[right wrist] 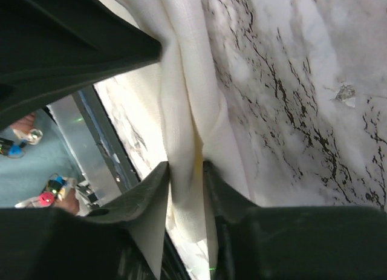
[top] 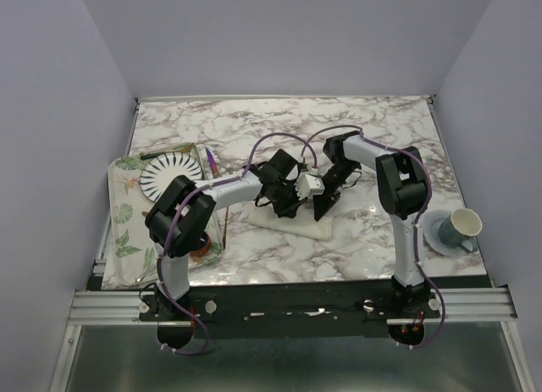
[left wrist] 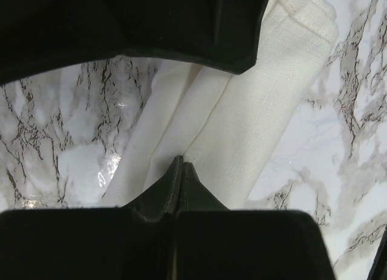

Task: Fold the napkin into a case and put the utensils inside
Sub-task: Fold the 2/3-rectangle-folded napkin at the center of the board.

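The table (top: pixel 381 129) carries everything, and both arms reach in over its middle, where the work is. The tray (top: pixel 123 231) lies well off to the left of the left claw (top: pixel 284 207), a parking place for what goes in last. The napkin (top: pixel 320 229) lies directly under both claws, already doubled lengthwise into a long strip, though one long side shows loose layers, so the case does not look finished.

The left claw (left wrist: pixel 181 164) has its fingers pressed together with nothing between them. Its tip sits right at the seam where two layers of the napkin (left wrist: pixel 254 110) meet, probably to pin the fold flat while the other side is worked. Whether it actually bears on the cloth cannot be told.

The right claw (right wrist: pixel 186 168) pinches a raised ridge of the napkin (right wrist: pixel 181 98), the cloth bunched upright between its jaws and running away ahead of them. That grip probably serves to carry the flap over or pull it taut.

The purple utensil (top: pixel 209 157) waits on the table just right of the tray, far left of both claws, not yet needed.
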You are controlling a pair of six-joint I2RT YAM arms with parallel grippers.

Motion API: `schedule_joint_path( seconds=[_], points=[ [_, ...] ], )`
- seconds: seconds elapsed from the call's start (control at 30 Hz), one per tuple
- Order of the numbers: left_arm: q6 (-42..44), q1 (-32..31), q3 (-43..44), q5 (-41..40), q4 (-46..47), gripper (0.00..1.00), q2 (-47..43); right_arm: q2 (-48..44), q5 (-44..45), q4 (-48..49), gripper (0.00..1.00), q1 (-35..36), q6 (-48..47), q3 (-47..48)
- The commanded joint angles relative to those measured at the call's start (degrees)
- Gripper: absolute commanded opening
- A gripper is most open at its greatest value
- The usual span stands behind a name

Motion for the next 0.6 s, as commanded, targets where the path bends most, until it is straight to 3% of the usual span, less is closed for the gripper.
schedule_joint_path(
  seconds=[0.0,0.1,0.13,0.2,0.23,0.33,0.57],
  points=[
    [-2.06,0.8,1.68,1.99,-0.42,0.0,1.07,0.05,2.42,2.95,0.21,0.19,-0.53,-2.23],
    [-2.85,1.06,2.03,2.6,-0.33,0.0,0.89,0.49,2.6,3.21,0.04,0.19,-0.53,-1.88],
    [-3.03,1.06,2.29,2.95,-0.33,0.06,0.63,0.58,2.6,3.21,0.01,0.19,-0.45,-1.61],
    [-3.03,1.06,2.3,3.48,0.1,0.22,-0.25,0.49,2.6,3.39,0.01,0.19,-0.36,-1.44],
    [-2.94,1.06,1.6,4.18,0.72,0.35,-1.56,0.31,2.51,3.65,0.01,0.27,-0.18,-1.44],
    [-2.42,0.89,-0.77,5.23,4.41,0.5,-4.55,0.31,2.34,3.57,0.01,0.19,-0.18,-1.44],
    [0.65,-0.52,-0.6,4.27,5.91,0.63,-3.33,-0.74,0.23,3.13,0.01,0.19,-0.62,-1.61]
  ],
)
